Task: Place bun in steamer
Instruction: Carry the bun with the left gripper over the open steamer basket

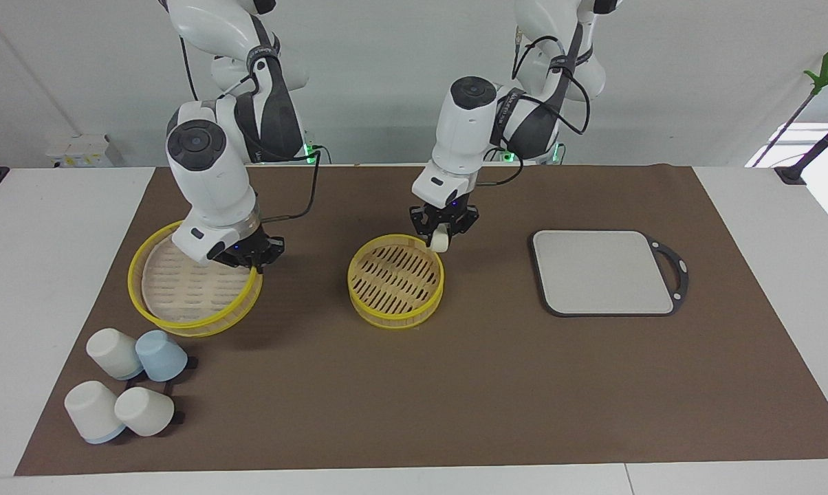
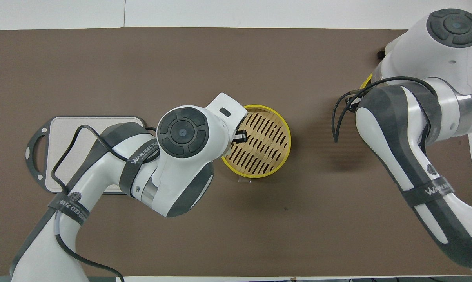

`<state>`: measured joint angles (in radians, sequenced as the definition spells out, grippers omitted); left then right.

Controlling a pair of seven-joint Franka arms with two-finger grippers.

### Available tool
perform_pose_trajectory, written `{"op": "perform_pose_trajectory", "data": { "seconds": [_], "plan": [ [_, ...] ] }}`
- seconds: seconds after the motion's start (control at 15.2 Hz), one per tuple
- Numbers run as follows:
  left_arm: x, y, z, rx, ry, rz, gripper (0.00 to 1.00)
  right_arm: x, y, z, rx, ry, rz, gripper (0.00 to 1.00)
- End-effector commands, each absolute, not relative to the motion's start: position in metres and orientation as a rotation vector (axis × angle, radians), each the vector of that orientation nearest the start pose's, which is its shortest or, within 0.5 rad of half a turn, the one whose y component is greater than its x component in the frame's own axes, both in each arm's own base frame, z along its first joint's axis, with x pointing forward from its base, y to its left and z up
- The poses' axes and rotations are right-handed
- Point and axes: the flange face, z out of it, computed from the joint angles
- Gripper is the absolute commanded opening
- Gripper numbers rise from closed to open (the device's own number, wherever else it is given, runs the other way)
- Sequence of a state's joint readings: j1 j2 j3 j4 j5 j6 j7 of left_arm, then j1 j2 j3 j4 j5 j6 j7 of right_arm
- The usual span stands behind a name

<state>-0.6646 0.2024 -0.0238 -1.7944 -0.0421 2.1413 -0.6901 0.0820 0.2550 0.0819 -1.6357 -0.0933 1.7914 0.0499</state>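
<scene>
One bun (image 1: pixel 441 238), cream-white and stubby, hangs between the fingers of the left gripper (image 1: pixel 443 232), which are closed on its upper part; its long axis runs close to vertical, free end pointing down. The bun is in the air over the rim of the steamer (image 1: pixel 395 280), at the edge nearest the robots and toward the left arm's end of the table; whether it touches the rim cannot be told. In the overhead view the left arm's wrist hides the bun and only a dark fingertip (image 2: pixel 240 136) shows over the steamer's slotted floor. One steamer, round, yellow-rimmed, nothing inside it. One lid (image 1: pixel 192 289), also yellow-rimmed and wider than the steamer, is tilted beside the steamer toward the right arm's end of the table; the right gripper (image 1: pixel 249 256) has its fingers clamped on the part of the lid's rim closest to the steamer. One grey cutting board (image 1: pixel 601 272) with a dark handle lies flat beside the steamer, toward the left arm's end. Four cups, all standing upside down in a cluster farther from the robots than the lid: three white (image 1: pixel 113 353) (image 1: pixel 92 410) (image 1: pixel 144 411) and one pale blue (image 1: pixel 161 356). Everything but the bun and the lid rests on one brown mat (image 1: pixel 455 385).
</scene>
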Motion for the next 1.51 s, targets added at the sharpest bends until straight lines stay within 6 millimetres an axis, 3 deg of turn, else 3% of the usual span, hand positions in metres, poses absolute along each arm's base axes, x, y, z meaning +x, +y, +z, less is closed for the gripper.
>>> {"op": "perform_pose_trajectory", "data": {
  "seconds": [0.0,0.13,0.46,0.66,0.92,1.12,1.25,1.31,1.45],
  "plan": [
    [0.493,-0.438,0.428,-3.265,-0.051,-0.119,0.41,0.605,0.086,0.461,-3.212,-0.263,0.103,0.0],
    [0.505,-0.466,0.408,-3.251,-0.044,-0.133,0.41,0.605,0.085,0.461,-3.212,-0.263,0.103,0.0],
    [0.502,-0.473,0.372,-3.23,0.008,-0.175,0.42,0.605,0.087,0.461,-3.212,-0.265,0.1,0.0],
    [0.488,-0.478,0.354,-3.214,0.046,-0.169,0.42,0.605,0.087,0.461,-3.211,-0.267,0.1,0.0],
    [0.485,-0.481,0.339,-3.204,0.054,-0.154,0.46,0.605,0.088,0.462,-3.212,-0.265,0.097,0.0],
    [0.481,-0.479,0.33,-3.183,0.077,-0.167,0.58,0.605,0.088,0.462,-3.212,-0.265,0.095,0.0],
    [0.478,-0.481,0.328,-3.181,0.084,-0.163,0.8,0.605,0.088,0.462,-3.21,-0.264,0.097,0.0],
    [0.479,-0.48,0.329,-3.177,0.083,-0.16,0.83,0.605,0.088,0.463,-3.212,-0.265,0.095,0.0],
    [0.479,-0.48,0.33,-3.174,0.083,-0.155,1.0,0.606,0.089,0.463,-3.211,-0.267,0.095,0.0]
  ]
}}
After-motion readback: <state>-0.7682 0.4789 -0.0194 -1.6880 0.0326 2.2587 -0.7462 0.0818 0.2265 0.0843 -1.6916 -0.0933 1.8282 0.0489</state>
